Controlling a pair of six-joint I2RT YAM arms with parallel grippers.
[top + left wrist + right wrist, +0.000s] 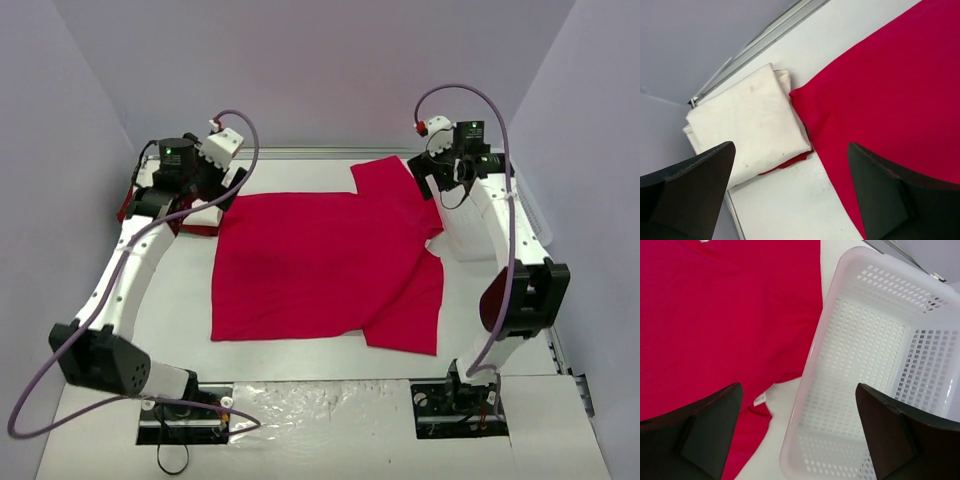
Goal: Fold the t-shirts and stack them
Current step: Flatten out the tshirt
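Observation:
A bright red t-shirt (320, 265) (890, 90) (725, 315) lies spread flat across the middle of the table. Its right side is rumpled, with a flap (410, 310) hanging toward the near edge. At the far left, a folded white t-shirt (747, 125) (203, 213) rests on a folded red one (790, 162). My left gripper (222, 190) (791, 147) hovers open over the gap between that stack and the spread shirt's corner. My right gripper (447, 185) (799, 386) is open above the shirt's far right edge and the basket rim. Neither holds anything.
A white plastic lattice basket (815, 355) (462, 240) stands at the right edge of the table, beneath the right arm and touching the red shirt's side. A metal rail (765, 40) runs along the table's far edge, with grey walls around.

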